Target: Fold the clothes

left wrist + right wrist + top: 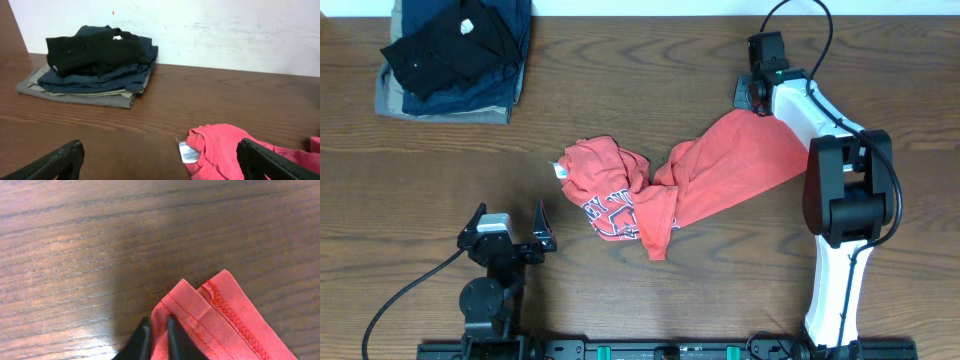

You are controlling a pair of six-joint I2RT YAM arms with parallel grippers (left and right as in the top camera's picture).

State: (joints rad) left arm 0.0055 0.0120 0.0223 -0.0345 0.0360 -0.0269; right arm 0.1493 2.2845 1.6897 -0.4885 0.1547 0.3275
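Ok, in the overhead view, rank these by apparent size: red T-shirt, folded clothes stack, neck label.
1. red T-shirt, sprawled widest.
2. folded clothes stack, partly cut off at the frame's top.
3. neck label, tiny.

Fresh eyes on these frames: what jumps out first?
The orange-red T-shirt lies crumpled mid-table with its lettering showing, and the right gripper is pinched on its hemmed corner at the far right. A stack of folded dark garments sits at the far left of the table. The left gripper stands open and empty near the front edge.
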